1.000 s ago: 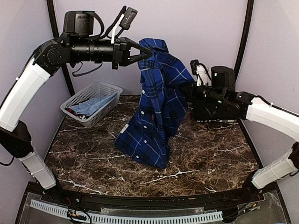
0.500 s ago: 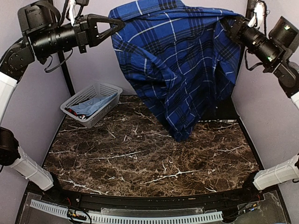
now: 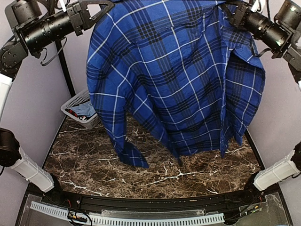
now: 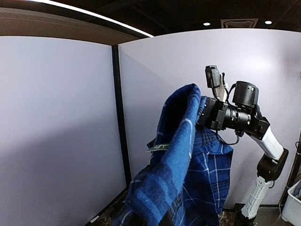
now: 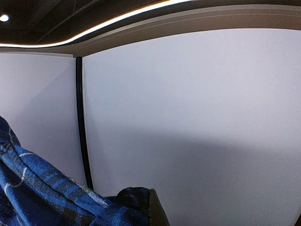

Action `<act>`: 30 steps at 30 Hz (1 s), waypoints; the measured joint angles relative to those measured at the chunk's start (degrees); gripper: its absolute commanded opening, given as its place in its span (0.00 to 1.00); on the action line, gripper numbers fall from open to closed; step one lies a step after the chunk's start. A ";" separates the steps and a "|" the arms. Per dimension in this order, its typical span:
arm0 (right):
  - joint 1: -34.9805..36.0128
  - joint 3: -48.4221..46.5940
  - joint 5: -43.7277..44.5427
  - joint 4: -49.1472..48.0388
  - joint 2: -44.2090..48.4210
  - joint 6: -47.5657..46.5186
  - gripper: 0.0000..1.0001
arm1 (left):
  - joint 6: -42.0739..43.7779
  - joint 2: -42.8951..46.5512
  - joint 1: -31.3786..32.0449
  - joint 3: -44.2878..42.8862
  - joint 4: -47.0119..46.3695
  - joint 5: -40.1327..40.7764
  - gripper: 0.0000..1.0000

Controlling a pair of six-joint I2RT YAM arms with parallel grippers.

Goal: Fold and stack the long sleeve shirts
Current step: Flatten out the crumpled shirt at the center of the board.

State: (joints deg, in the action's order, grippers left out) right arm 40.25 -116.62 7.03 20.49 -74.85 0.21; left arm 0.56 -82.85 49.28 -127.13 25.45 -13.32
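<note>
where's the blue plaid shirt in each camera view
Top view: the blue plaid shirt fills the upper middle, hanging spread out from the top edge.
Left wrist: it rises bunched from bottom centre to mid-frame.
Right wrist: only a fold shows, in the bottom left corner.
Shared landmark: a black post between pale wall panels appears in every view; I cannot tell whether it is the same post.

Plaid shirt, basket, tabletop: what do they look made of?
Plaid shirt: woven cloth, matte; it drapes in soft folds. Basket: likely white plastic; moulded lattice walls. Tabletop: dark marble look with white veins; could be stone or printed laminate.
</note>
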 measured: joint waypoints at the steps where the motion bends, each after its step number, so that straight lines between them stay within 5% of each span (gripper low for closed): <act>1: -0.02 -1.49 0.57 0.90 -1.77 -0.33 0.00 | -1.05 -0.50 -1.46 -0.92 -0.04 0.61 0.00; 7: -7.69 -0.07 -4.17 3.34 -13.22 2.34 0.00 | -10.80 -6.32 -17.14 0.68 -0.48 -2.84 0.00; 11: -15.13 8.61 -8.81 4.31 -23.21 7.48 0.07 | -17.05 -15.34 -24.35 12.96 -3.04 -5.92 0.01; 13: -17.70 11.76 -9.46 6.29 -30.05 9.42 0.26 | -18.56 -23.10 -25.73 17.49 -2.91 -5.66 0.13; 14: -18.62 13.03 -9.53 7.48 -33.33 10.21 0.35 | -19.26 -27.50 -26.08 19.47 -2.56 -5.16 0.27; 18: -20.52 18.86 -9.97 11.82 -39.52 12.28 0.55 | -20.41 -38.64 -26.58 26.51 1.64 -1.81 0.55; 24: -18.93 25.27 -9.14 11.43 -32.06 13.16 0.61 | -21.38 -34.67 -26.67 28.15 4.35 3.13 0.66; 30: -14.12 36.83 -8.81 6.14 -19.39 14.45 0.55 | -22.97 -18.86 -25.86 37.59 0.87 5.73 0.56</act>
State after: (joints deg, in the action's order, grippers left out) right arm 26.13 -79.79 -1.78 26.63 -94.24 14.66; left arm -22.41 -101.71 23.42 -89.54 26.33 -7.60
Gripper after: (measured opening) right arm 0.570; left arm 0.612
